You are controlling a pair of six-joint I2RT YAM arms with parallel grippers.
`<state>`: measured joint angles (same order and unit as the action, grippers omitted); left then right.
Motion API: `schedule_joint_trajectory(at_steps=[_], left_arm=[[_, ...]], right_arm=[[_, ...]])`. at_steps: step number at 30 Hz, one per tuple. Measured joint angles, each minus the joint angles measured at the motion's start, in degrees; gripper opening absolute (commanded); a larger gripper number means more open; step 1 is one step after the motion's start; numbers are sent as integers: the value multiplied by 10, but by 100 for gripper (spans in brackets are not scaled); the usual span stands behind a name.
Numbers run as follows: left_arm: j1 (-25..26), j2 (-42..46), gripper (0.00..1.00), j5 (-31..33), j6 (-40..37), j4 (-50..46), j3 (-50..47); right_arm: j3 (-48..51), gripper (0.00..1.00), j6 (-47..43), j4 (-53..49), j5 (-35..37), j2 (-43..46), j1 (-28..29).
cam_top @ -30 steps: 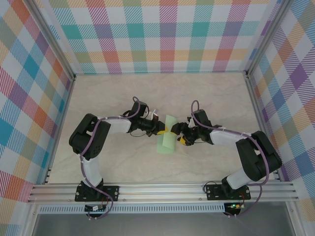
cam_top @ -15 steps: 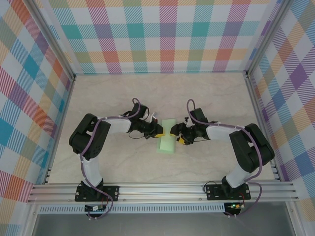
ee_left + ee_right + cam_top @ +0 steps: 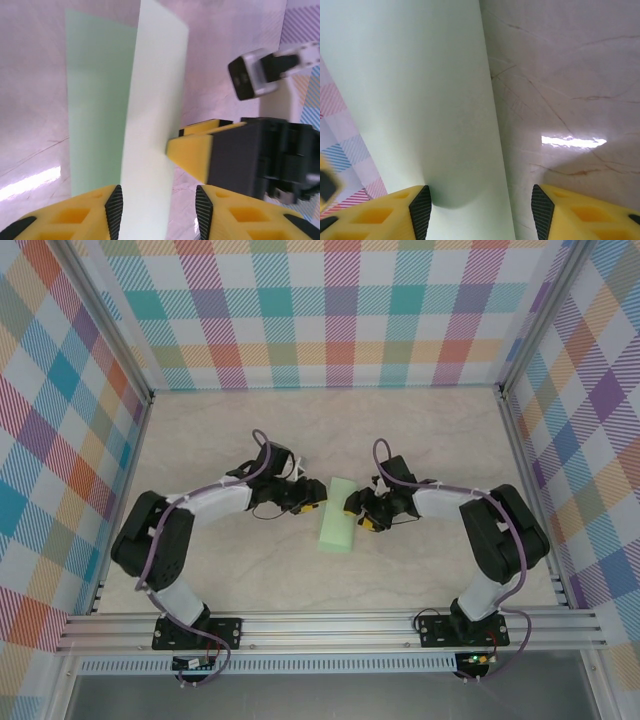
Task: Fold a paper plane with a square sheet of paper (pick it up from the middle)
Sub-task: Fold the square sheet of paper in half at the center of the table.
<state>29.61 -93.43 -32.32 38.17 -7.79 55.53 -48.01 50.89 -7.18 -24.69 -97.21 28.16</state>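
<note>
The square sheet of paper (image 3: 337,527), pale green, lies folded into a long strip at the table's middle. My left gripper (image 3: 317,506) sits at the strip's left edge and my right gripper (image 3: 353,508) at its right edge, facing each other. In the left wrist view the sheet (image 3: 155,100) has one flap standing up between the open jaws of my left gripper (image 3: 159,210), close to the left pad, with the other layer flat on the table. My right gripper (image 3: 480,210) is open too; its left pad (image 3: 421,210) dents the sheet (image 3: 420,100).
The marble-patterned table (image 3: 220,440) is boxed in by checked walls (image 3: 340,320) at the back and both sides. An aluminium rail (image 3: 330,628) runs along the near edge by the arm bases. A yellow finger of the right gripper (image 3: 192,147) shows close ahead in the left wrist view.
My left gripper has opened, let go of the sheet and drawn back a little to the left. The raised fold has settled lower. My right gripper has narrowed slightly.
</note>
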Motion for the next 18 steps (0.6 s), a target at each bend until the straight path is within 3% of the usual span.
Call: schedule_joint_trajectory(at_steps=[8,18], left_arm=[[0,108,51,104,13,-34,-57],[0,126,52,139,12,-59,-66]], right_arm=[[-94,61,-38,-104,72,-32,43],[-107,63,-86,-174,89,-34,49]])
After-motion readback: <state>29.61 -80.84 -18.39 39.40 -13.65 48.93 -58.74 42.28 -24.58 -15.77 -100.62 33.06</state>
